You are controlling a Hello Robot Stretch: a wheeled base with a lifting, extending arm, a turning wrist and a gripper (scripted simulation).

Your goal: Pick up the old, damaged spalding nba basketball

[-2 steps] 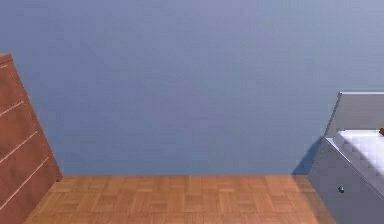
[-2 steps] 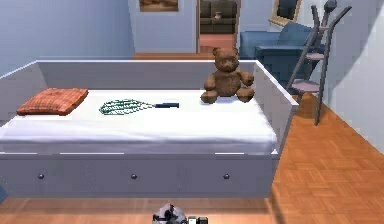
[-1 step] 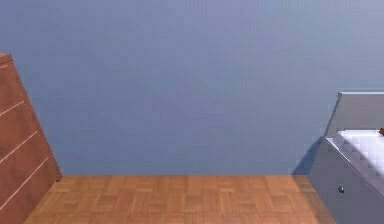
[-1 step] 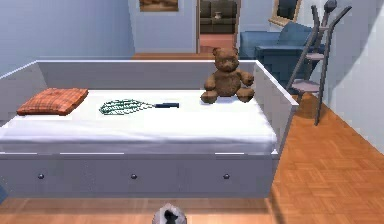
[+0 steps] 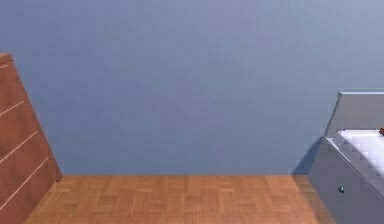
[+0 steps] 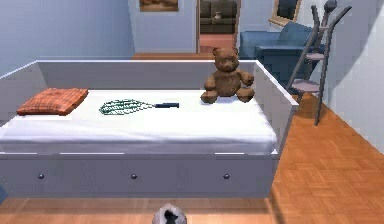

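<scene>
Upper centre, a teddy bear [image 6: 228, 76] sits upright on the bed [image 6: 150, 128], likely propped by its far rail. A racket [image 6: 128, 106] and a cushion [image 6: 53, 100] lie flat. I cannot tell whether the pincer grasps anything.

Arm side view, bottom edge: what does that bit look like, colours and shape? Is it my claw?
A small rounded blob, light grey with a dark patch, in front of the bed. It is too small to tell what it is.
</scene>
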